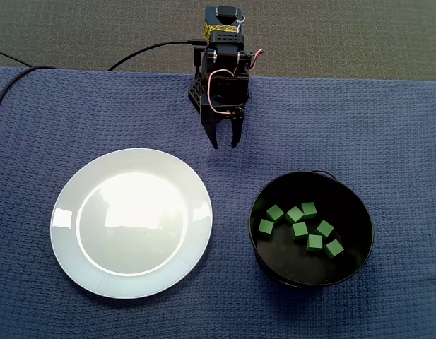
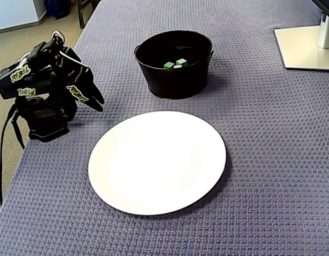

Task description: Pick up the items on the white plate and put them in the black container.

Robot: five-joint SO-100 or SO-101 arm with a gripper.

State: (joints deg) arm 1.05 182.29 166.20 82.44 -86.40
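White plate [image 2: 159, 160] sits up front, w/ black container [image 2: 175, 81] behind it holding green cubes [image 1: 300, 229]. My gripper [image 1: 225, 145] hangs nr the arm base, fingers slightly spread.

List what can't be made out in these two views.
- Green cubes: the side-on fixed view shows only a few; the wall of the black container hides the rest.
- White stand, same view: cut off by the top and right edges, so what it carries is unseen.
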